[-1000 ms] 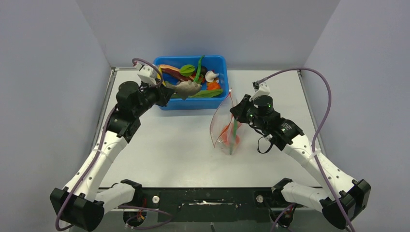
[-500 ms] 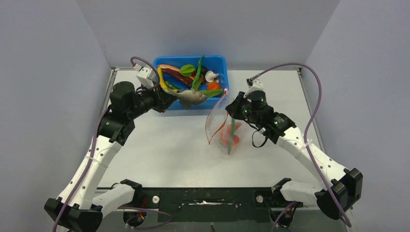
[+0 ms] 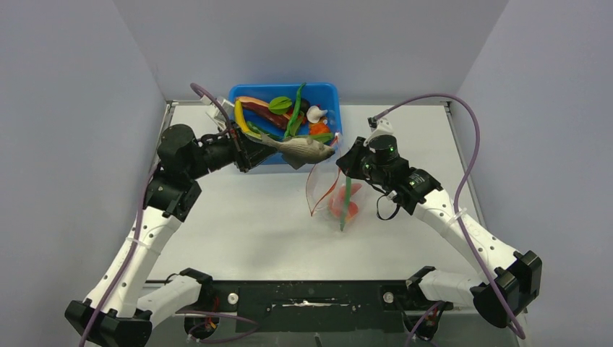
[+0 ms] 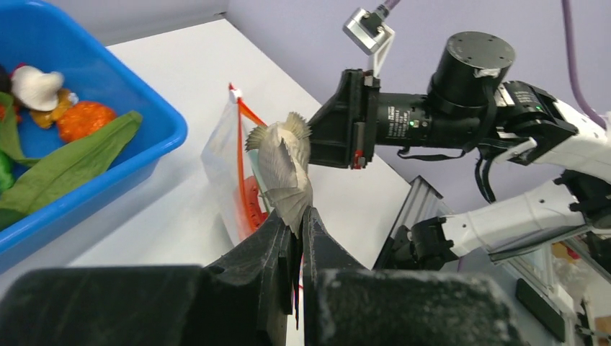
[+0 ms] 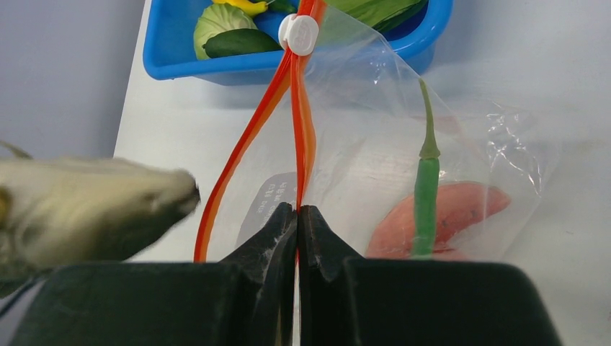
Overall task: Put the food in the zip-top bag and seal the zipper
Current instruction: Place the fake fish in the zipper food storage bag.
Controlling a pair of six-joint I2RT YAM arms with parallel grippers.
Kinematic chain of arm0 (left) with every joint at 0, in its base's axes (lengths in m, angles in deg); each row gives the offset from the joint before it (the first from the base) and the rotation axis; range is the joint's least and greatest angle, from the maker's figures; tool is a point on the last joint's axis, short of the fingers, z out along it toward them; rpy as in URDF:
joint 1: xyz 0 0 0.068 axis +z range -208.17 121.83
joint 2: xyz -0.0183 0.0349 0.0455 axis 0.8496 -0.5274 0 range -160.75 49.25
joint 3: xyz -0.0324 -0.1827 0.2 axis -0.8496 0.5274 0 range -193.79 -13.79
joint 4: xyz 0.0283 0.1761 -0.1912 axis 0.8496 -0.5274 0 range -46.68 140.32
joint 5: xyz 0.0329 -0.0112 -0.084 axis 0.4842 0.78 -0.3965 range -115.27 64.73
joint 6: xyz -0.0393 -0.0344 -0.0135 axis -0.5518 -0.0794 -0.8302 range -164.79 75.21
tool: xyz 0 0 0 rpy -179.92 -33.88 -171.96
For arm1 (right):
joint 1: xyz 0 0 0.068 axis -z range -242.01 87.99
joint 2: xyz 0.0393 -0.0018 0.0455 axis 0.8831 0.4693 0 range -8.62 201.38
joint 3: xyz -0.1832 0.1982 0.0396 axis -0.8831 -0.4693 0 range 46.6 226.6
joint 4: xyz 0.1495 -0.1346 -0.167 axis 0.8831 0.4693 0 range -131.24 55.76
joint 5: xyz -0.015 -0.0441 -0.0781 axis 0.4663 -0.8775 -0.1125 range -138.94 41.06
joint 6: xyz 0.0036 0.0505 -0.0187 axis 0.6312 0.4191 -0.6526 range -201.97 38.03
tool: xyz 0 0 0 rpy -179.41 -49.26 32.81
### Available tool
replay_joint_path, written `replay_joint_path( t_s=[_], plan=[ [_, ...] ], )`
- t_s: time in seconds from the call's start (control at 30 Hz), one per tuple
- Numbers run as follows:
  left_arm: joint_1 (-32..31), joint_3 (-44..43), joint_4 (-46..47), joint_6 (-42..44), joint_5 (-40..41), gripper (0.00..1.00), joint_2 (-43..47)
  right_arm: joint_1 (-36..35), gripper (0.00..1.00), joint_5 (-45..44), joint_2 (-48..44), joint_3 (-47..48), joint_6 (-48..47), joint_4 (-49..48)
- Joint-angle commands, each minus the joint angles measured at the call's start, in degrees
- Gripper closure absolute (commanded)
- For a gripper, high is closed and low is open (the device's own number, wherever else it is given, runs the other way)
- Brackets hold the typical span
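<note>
My left gripper [image 3: 257, 147] [image 4: 297, 216] is shut on the tail of the grey fish [image 3: 300, 150] [image 4: 283, 162]. It holds the fish in the air, head toward the open mouth of the zip-top bag [image 3: 327, 189] [image 4: 220, 162]. The fish's head [image 5: 86, 213] shows blurred at the left of the right wrist view. My right gripper [image 3: 347, 165] [image 5: 297, 209] is shut on one side of the red-orange zipper [image 5: 302, 130], holding the bag upright. The white slider tab [image 5: 298, 34] sits at the far end. A green pod [image 5: 426, 194] and a papaya slice [image 5: 465, 209] lie inside the bag.
The blue tub [image 3: 329, 90] [image 4: 155, 140] at the back holds more food: green leaves [image 4: 65, 169], a banana [image 3: 239, 116], a mushroom [image 3: 316, 113] and red-orange pieces [image 4: 85, 119]. Grey walls enclose the white table [image 3: 246, 224].
My left arm has carried the fish rightward out over the tub's front edge to the bag's mouth. My right arm shifted slightly left and back with the bag, then held still.
</note>
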State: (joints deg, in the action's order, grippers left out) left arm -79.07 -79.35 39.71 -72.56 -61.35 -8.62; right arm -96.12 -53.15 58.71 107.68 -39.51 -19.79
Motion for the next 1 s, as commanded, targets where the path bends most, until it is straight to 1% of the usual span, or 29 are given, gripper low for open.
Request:
replay_joint_path(
  t_s=[0.0, 0.17, 0.43, 0.6, 0.8, 0.97],
  plan=[
    [-0.19, 2.73, 12.34, -4.84, -5.87, 1.0, 0.08, 0.32, 1.0, 0.15, -0.4, 4.13, -0.63, -1.77],
    [-0.19, 2.38, 12.47, -4.49, -6.13, 1.0, -1.3, 0.23, 1.0, -0.36, -1.14, 4.02, -0.93, -1.42],
    [-0.19, 3.15, 8.34, 1.27, -5.18, 1.0, -1.44, 0.27, 1.0, 0.33, -1.71, 1.94, 0.23, -3.04],
    [-0.28, 3.22, 7.98, 2.16, -5.65, 1.0, -1.5, 0.27, 1.0, 0.25, -1.58, 2.35, 0.01, -2.91],
    [-0.71, 2.9, 4.48, 5.13, -3.06, 1.0, -1.88, 0.27, 1.0, 0.25, -1.51, 2.47, 0.08, -2.82],
    [-1.22, 3.12, 4.63, 5.77, -3.32, 1.0, -3.01, 0.26, 1.0, 0.12, -1.2, 2.26, 0.08, -3.22]
  ],
)
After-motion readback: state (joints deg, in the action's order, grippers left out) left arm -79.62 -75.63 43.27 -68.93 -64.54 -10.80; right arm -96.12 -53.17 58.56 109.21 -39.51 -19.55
